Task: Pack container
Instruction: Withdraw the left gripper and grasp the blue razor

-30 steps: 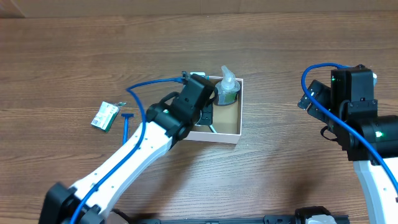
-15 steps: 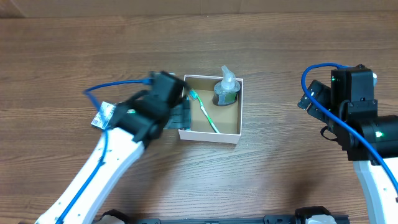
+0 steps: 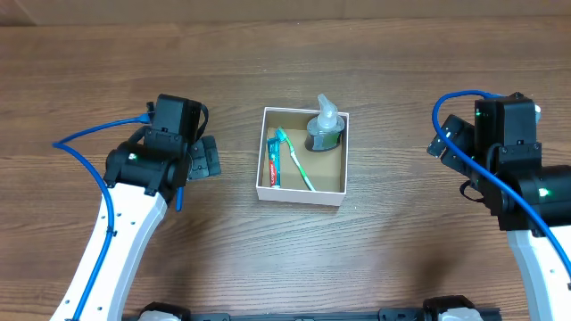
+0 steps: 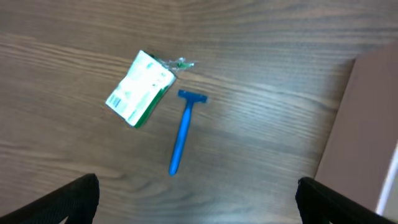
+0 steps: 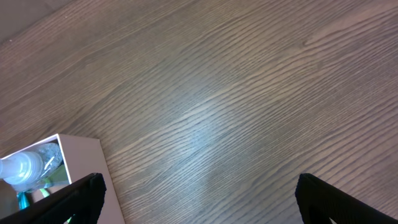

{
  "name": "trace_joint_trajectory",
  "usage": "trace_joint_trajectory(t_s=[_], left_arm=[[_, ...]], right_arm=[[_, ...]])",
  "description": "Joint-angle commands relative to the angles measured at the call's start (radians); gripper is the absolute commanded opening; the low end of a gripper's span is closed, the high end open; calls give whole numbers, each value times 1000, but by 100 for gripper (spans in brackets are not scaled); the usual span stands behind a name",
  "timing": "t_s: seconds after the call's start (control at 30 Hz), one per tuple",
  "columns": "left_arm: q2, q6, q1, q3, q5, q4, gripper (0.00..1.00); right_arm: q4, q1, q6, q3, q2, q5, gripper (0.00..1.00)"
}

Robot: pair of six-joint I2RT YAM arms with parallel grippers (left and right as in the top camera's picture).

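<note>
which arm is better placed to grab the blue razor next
Left. The left gripper hangs open right over the blue razor and the green packet, beside the container. The right gripper sits on the container's far side, over bare wood.

The wooden table is occupied near its middle by the white-walled container, while a blue razor and a green-and-white packet are laid close together to its left.

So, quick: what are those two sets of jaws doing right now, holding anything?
Left gripper: jaws open, holding nothing.
Right gripper: jaws open, holding nothing.
</note>
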Motion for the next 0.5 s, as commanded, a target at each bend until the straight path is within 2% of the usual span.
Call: trace_joint_trajectory(t_s=[0.0,0.1,0.3,0.47], left_arm=[[-6,42,35,-122,63,111,100],[-6,46,60,-232,63,225,100],[-5,52,98,-385,67,356,100],[11,129,142,-526,145,541,100]], right_arm=[[3,-6,1,15,-8,7,100],[3,-6,1,15,-8,7,100],[3,-6,1,15,-8,7,100],[3,-6,1,15,-8,7,100]])
